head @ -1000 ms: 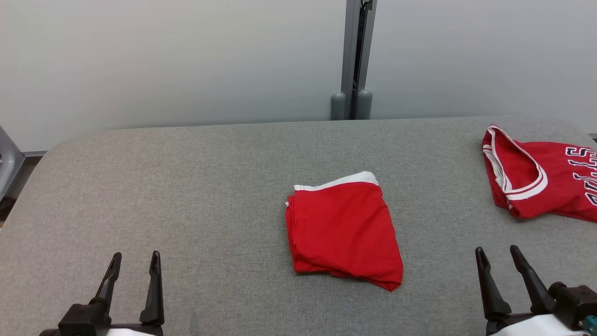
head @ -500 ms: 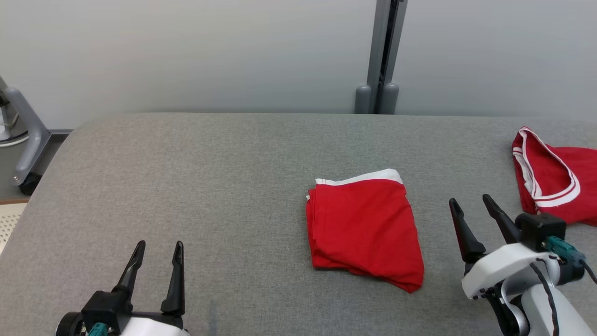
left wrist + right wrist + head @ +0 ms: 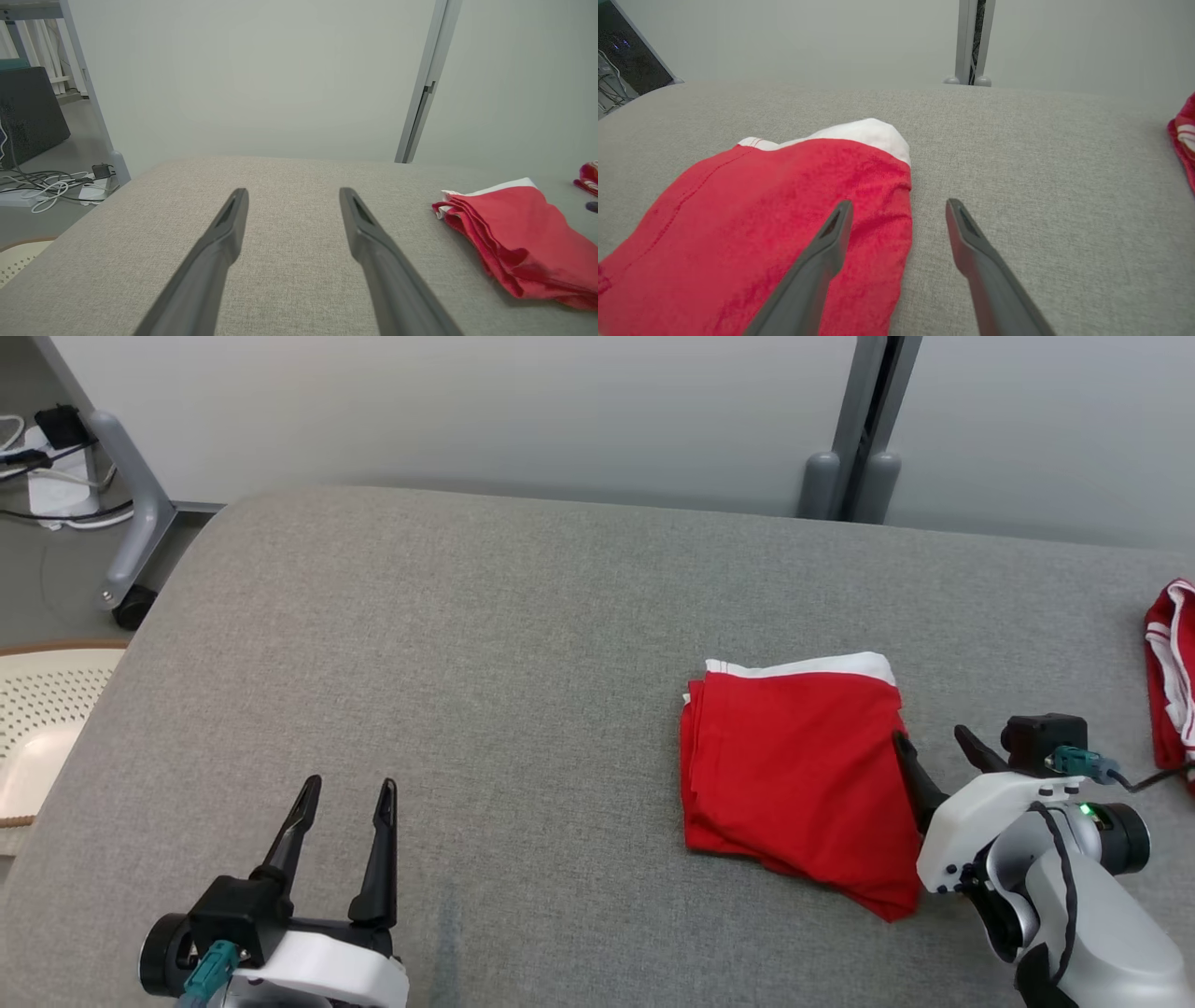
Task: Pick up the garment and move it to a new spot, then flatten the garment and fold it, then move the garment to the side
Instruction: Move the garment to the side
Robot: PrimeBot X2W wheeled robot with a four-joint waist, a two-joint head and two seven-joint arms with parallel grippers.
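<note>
The folded garment [image 3: 794, 775] is seen on the bench [image 3: 467, 663], its right edge straddled by the spread right end effector [image 3: 930, 737]; the left end effector [image 3: 350, 786] is spread, empty.

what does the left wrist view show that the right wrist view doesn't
Left wrist view's own: the left end effector, open over bare table, and a cream perforated object at lower left. Right wrist view's own: the right end effector, open, one finger over the edge of the folded garment, the other over table. Shared: the folded garment, the table, the grey post at the wall, a second red garment at the right edge.
</note>
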